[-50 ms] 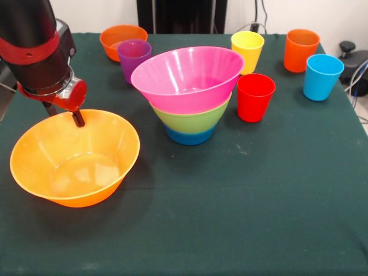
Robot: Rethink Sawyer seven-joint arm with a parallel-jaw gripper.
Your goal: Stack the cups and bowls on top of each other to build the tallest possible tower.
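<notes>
A stack of three nested bowls stands mid-table: a large pink bowl [187, 77] on top, a green bowl [192, 121] under it and a blue bowl [190, 137] at the base. A large orange bowl [75, 158] lies at the left. My gripper [77, 118] hangs at this bowl's far rim, its tip just at the edge. Whether it holds the rim is not visible. A small orange bowl [122, 39] sits at the back left, with the purple cup [133, 57] in front of it. The yellow cup [247, 50], red cup [255, 96], orange cup [301, 49] and light blue cup [322, 76] stand upright at the right.
All of it rests on a dark green cloth-covered table [230, 218]. A black device with cables [351, 54] sits just off the table's right edge. My red and black arm [34, 52] fills the upper left corner.
</notes>
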